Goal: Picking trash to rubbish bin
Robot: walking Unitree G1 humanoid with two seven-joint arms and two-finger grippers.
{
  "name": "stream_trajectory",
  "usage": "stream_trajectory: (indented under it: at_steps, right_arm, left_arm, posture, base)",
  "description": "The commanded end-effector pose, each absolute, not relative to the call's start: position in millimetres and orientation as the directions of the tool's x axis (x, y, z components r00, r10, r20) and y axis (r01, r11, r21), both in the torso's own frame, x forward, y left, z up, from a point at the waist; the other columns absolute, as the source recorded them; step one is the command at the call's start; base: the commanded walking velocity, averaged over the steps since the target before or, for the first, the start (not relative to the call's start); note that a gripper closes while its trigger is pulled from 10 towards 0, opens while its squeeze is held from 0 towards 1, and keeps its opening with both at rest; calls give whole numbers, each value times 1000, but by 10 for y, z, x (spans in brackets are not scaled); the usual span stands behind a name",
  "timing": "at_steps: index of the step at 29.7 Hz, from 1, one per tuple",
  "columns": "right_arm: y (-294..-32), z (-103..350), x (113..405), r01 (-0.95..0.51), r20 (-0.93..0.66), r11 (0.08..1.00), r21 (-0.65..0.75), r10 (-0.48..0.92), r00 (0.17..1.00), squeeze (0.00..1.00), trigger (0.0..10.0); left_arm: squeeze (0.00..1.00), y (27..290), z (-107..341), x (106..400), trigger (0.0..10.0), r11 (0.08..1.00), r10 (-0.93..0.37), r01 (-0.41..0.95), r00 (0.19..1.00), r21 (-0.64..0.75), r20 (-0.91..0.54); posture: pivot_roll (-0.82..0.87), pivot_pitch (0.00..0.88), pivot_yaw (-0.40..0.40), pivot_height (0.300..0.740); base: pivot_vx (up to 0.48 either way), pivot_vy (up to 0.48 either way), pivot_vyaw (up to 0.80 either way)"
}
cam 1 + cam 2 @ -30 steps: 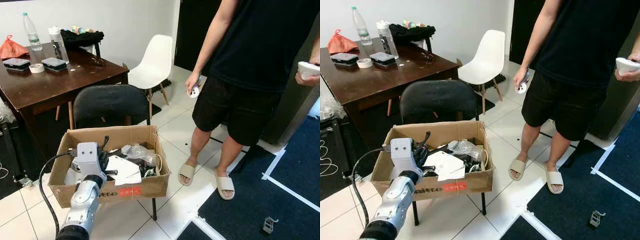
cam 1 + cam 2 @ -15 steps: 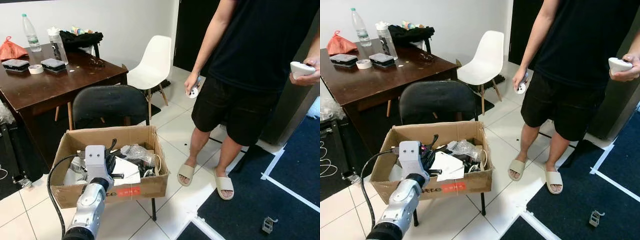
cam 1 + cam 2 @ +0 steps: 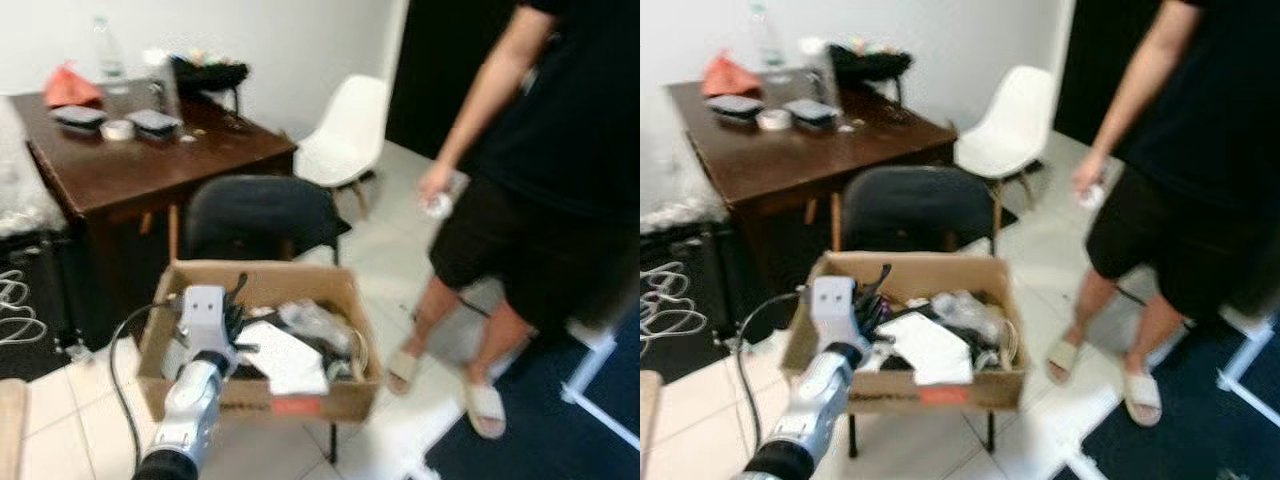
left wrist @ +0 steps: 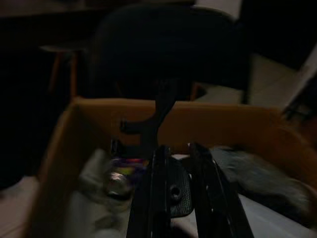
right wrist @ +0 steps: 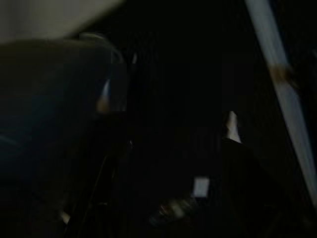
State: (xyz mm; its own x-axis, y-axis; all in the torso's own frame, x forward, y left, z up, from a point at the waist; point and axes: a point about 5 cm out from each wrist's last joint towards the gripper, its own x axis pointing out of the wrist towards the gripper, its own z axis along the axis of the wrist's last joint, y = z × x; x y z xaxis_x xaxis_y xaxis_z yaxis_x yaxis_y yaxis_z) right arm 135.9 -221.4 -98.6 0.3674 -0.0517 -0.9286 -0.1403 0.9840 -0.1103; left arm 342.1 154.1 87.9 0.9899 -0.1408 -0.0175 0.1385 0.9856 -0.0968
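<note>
L arm outstretched, left gripper jaws over cardboard box w/ trash.

A brown cardboard box of trash sits on the black chair; the dark wooden table carries a tape roll between two grey boxes.

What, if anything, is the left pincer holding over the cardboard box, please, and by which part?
It cannot be told. The left pincer hangs over the cardboard box, its fingers nearly together around a dark flat piece, but the dim, blurred views do not show what that is.
</note>
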Motion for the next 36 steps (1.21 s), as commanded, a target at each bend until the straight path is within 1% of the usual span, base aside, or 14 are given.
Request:
stream_trajectory:
  at_steps: [1,5,8,12,18,20,23,29,33,34,36]
  right_arm:
    - [-2307,-997,1269,-128,-938,984,-125,-75,338,0,10000]
    - [-2309,-994,1277,-129,-938,984,-125,-75,340,0,10000]
    - [-2305,-995,1275,-130,-938,984,-123,-73,339,0,10000]
    - [-2301,-1000,1263,-131,-940,984,-121,-71,335,0,10000]
    - [-2300,-1007,1240,-130,-941,984,-120,-72,329,0,10000]
    - [-2300,-1007,1240,-130,-941,984,-120,-72,329,0,10000]
    - [-2295,-1009,1237,-129,-941,984,-120,-71,330,0,10000]
    - [-2295,-1012,1229,-128,-942,984,-121,-73,329,0,10000]
    - [-2305,-1013,1219,-128,-942,984,-124,-76,326,0,10000]
    - [-2307,-1013,1218,-128,-942,984,-124,-77,326,0,10000]
    - [-2307,-1012,1218,-128,-942,984,-125,-77,326,0,10000]
  left_arm:
    - [0,1458,859,3418,10000,982,-164,161,986,-103,-21]
    - [0,1445,864,3417,10000,980,-166,163,986,-112,-11]
    - [0,1404,856,3408,10000,973,-185,182,983,-140,-8]
    - [0,1329,832,3386,10000,965,-231,228,973,-127,-13]
    - [0,1141,707,3304,10000,934,-355,357,932,11,-80]
    - [0,1141,707,3304,10000,934,-355,357,932,11,-80]
    - [0,1013,603,3243,10000,905,-408,420,902,67,-138]
    - [0,905,539,3190,10000,890,-435,450,886,68,-161]
    - [0,844,498,3162,10000,879,-441,464,879,111,-184]
    - [39,840,497,3161,10000,878,-442,465,878,112,-184]
    - [39,838,496,3160,10000,878,-442,466,878,113,-185]
  posture:
    - [-137,92,4,740]
    - [-137,93,3,740]
    - [-137,96,3,740]
    - [-136,100,5,740]
    - [-139,103,8,740]
    - [-139,103,8,740]
    - [-143,103,10,740]
    - [-145,104,10,740]
    - [-147,105,8,740]
    - [-147,105,8,740]
    - [-147,105,8,740]
  base:
    - [337,0,0]
    - [335,0,0]
    - [0,0,0]
    - [0,0,0]
    - [0,0,0]
    - [0,0,0]
    - [0,0,0]
    - [0,0,0]
    - [0,0,0]
    - [0,0,0]
    - [0,0,0]
